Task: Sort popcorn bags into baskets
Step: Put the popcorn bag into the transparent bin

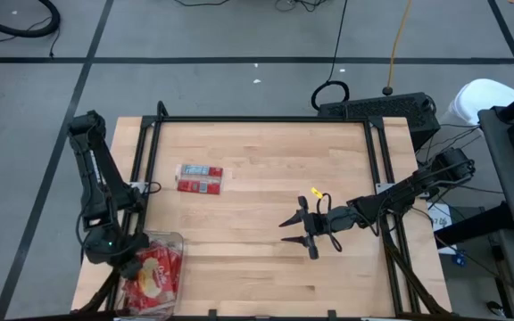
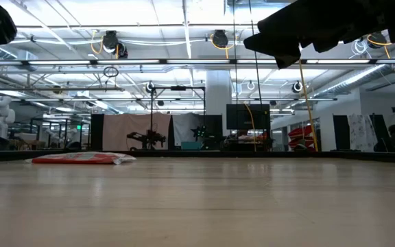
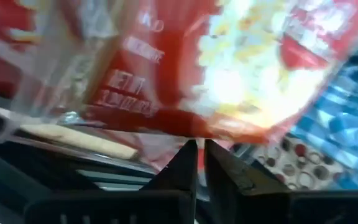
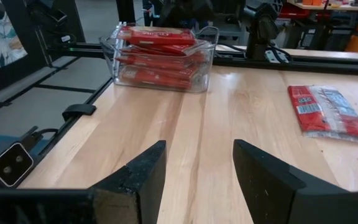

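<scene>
The clear plastic basket (image 1: 178,239) stands at the table's near left corner, with several red popcorn bags (image 1: 156,275) stacked in it; the right wrist view shows that stack (image 4: 160,59) from the side. One more popcorn bag (image 1: 200,178) lies flat on the table at the far left, label side up, and also shows in the low view (image 2: 84,158). My left gripper (image 3: 199,149) is over the basket, shut, its tips at the edge of the top bag (image 3: 253,68). My right gripper (image 1: 297,230) hovers open over the table's middle right, holding nothing. My left gripper's shut fingertips (image 3: 190,148) stand right at the lower edge of the top popcorn bag (image 3: 185,127) in the basket, coming at it slanting down. Whether they touch it I cannot tell.
Black frame rails (image 1: 266,120) run along the table's far edge and both sides. A cable clip (image 4: 78,111) and a small grey box (image 4: 10,163) sit by the rail near my right gripper. Bare wood lies between the loose bag and the basket.
</scene>
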Controlling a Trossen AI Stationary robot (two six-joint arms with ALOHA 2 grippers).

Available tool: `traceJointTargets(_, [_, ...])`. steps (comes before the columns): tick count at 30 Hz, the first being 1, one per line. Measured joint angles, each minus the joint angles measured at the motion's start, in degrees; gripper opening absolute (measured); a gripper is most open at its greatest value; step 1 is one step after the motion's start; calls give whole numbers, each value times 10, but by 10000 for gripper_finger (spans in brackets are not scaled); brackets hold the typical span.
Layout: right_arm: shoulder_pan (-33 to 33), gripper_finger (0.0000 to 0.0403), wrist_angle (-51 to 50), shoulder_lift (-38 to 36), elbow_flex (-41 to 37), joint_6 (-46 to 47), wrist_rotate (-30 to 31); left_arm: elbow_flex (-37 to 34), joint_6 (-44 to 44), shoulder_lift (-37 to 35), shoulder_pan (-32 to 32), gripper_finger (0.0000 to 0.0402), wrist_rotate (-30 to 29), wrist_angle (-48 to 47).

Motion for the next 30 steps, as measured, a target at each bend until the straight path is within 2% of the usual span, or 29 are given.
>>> traceJointTargets(3, [0,180,1,0,0,-7,0,0,-1,10,0,21,-3,51])
traceJointTargets(8, [0,180,10,0,0,-13,0,1,3,8,1,5,41,64])
traceJointTargets(15, [0,180,18,0,0,-10,0,1,97,-7,16,8,32,76])
traceJointTargets(27, [0,180,18,0,0,10,3,11,353,-13,110,4,13,80])
traceJointTargets(30, [-1,180,23,0,0,12,18,22,433,-13,140,5,-14,89])
